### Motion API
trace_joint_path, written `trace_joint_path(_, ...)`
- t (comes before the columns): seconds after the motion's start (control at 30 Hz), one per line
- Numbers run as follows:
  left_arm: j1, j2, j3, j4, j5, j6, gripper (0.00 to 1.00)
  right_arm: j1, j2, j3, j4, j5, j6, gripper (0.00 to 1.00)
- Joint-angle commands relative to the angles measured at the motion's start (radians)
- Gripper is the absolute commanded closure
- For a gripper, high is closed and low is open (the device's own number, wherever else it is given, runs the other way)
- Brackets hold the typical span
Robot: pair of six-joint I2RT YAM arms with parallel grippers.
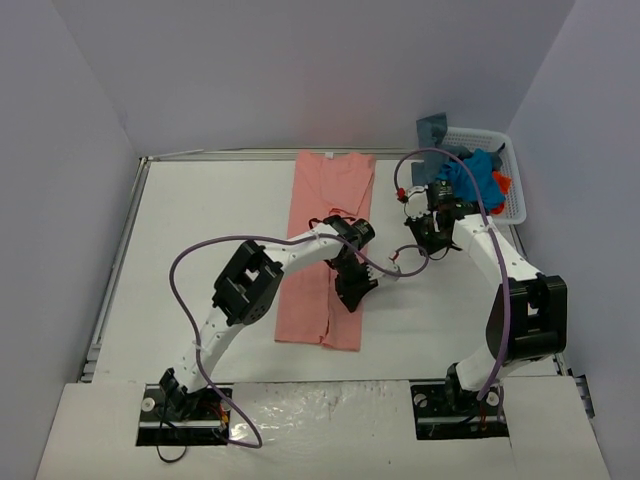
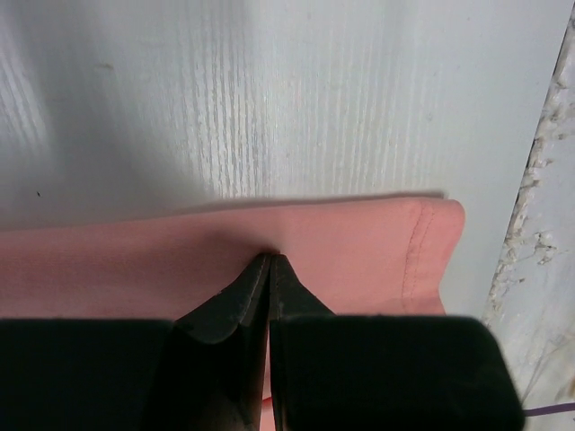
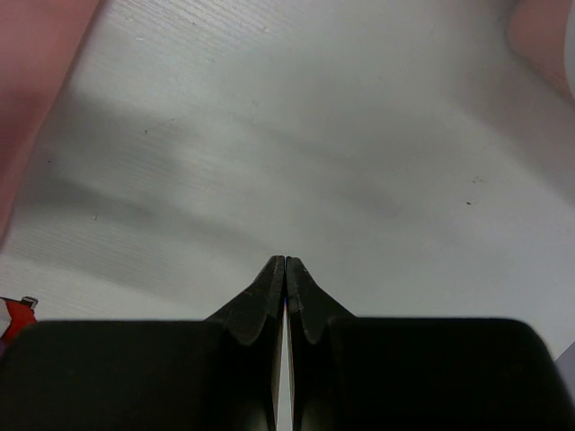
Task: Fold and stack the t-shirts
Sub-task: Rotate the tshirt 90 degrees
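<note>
A salmon-pink t-shirt (image 1: 325,250) lies on the white table as a long strip, folded lengthwise. My left gripper (image 1: 352,290) is at its right edge, near the bottom hem. In the left wrist view the jaws (image 2: 270,256) are shut, with their tips over the flat pink cloth (image 2: 359,251) just inside its far edge. My right gripper (image 1: 422,235) hangs over bare table to the right of the shirt, shut and empty (image 3: 285,260). A bright blue t-shirt (image 1: 470,178) and an orange-red one (image 1: 501,183) are bunched in the basket. A slate grey-blue one (image 1: 432,128) hangs over the basket's back corner.
The white lattice basket (image 1: 512,200) stands at the back right against the wall. A raised rail (image 1: 120,250) runs along the table's left edge. Purple cables loop off both arms. Pink cloth shows at the right wrist view's upper left corner (image 3: 36,72).
</note>
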Motion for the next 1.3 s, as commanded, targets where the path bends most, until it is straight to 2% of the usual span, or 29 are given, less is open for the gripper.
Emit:
trace_joint_path(0.0, -0.012, 0.045, 0.041, 0.049, -0.025, 0.003, 0.98, 0.006, 0.007, 0.021, -0.036, 0.020, 0.002, 1.00)
trace_joint_path(0.57, 0.099, 0.145, 0.184, 0.059, -0.036, -0.043, 0.98, 0.006, 0.019, 0.012, -0.036, 0.031, -0.004, 1.00)
trace_joint_path(0.8, 0.128, 0.154, 0.285, 0.012, -0.034, -0.035, 0.98, 0.007, 0.046, 0.016, -0.037, 0.020, -0.003, 1.00)
trace_joint_path(1.0, 0.114, 0.036, 0.270, -0.014, -0.005, -0.014, 0.97, 0.015, 0.044, 0.010, -0.039, 0.020, -0.006, 1.00)
trace_joint_path(1.1, 0.096, -0.045, 0.231, -0.057, 0.024, 0.017, 0.93, 0.018, 0.043, 0.012, -0.039, 0.019, -0.006, 1.00)
trace_joint_path(1.27, 0.042, -0.173, 0.164, -0.134, 0.049, 0.083, 0.80, 0.024, 0.038, 0.012, -0.040, 0.020, -0.007, 1.00)
